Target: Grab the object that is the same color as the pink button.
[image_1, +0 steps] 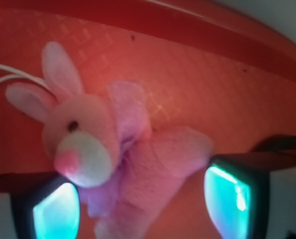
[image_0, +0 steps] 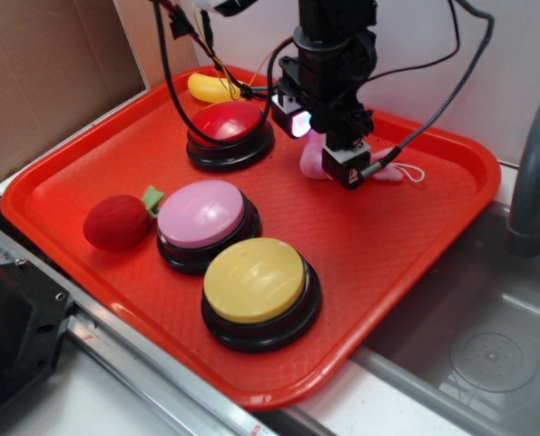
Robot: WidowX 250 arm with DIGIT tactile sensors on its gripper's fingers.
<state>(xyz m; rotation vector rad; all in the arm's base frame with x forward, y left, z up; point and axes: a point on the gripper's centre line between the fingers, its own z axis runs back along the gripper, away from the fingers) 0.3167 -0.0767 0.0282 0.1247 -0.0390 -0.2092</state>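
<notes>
While the gripper (image_1: pixel 140 199) is hanging open with a finger on either side of it, the pink bunny (image_1: pixel 113 159) is lying at the back of the red tray (image_0: pixel 378 245). Soft and light, it looks squashy; I'd be pinching the plump body, not the ears.

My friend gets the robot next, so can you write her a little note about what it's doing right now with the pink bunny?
Gripper: open, lowered over the pink bunny, one finger on each side of it, not closed yet.
Pink bunny: lying on the red tray near the back, its white string loop trailing beside it.
Pink button: front left of the tray, between the red strawberry and the yellow button. It only shows the color to match.
Done: right toy picked out, gripper lined up.
Left: close on the bunny and lift it.
</notes>
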